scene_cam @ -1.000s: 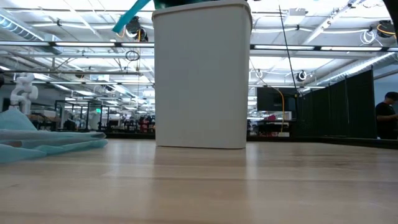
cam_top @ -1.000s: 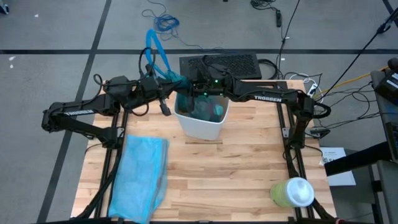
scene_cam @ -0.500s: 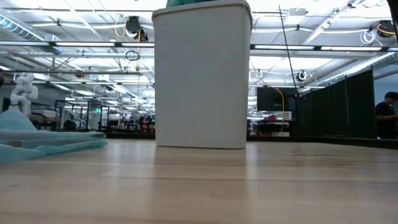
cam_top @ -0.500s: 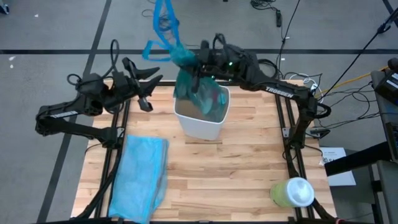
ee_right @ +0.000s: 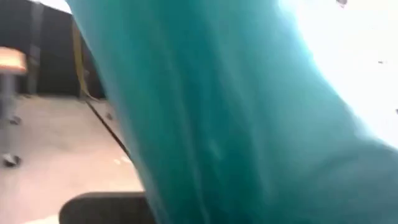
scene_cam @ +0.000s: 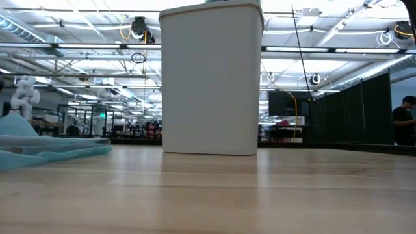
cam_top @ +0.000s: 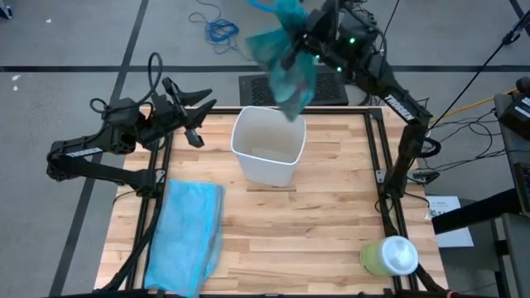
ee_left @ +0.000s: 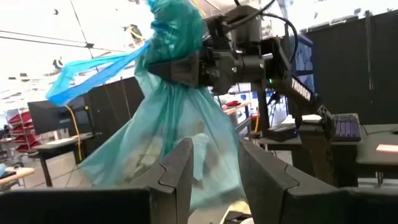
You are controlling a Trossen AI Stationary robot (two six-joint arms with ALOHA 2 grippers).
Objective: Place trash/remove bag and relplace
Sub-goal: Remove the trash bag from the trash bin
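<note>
The teal bag (cam_top: 286, 62) hangs in the air above and beyond the white bin (cam_top: 267, 153), its blue loop handles (ee_left: 93, 68) trailing sideways. My right gripper (cam_top: 305, 41) is shut on it, high over the table's far edge. The trash shows only as dim pale shapes through the bag's wall (ee_left: 146, 158). My left gripper (cam_top: 203, 116) stands open left of the bin, apart from the bag, its fingers (ee_left: 180, 168) empty. The bin stands on the table by its base (scene_cam: 209, 151). A paler sky-blue bag (cam_top: 186, 236) lies flat on the table's near left. My right gripper (ee_left: 193, 65) holds the bag by its gathered neck (ee_left: 171, 62), just below the loop handles, several layers bunched together. The fingers come about level from the table's right side. The bag hangs slack below the hold, lifted clear of the bin.
A pale-green container with a white top (cam_top: 389, 257) stands at the near right corner. A dark keyboard (cam_top: 331, 85) lies beyond the table's far edge, under the raised arm. Bare wood (cam_top: 331, 207) lies between the bin and the container.
My right gripper has risen and swung toward the far edge, drawing the teal bag up out of the bin until it hangs clear. My left gripper has opened, let go of the bag and drawn back toward the table's left.
</note>
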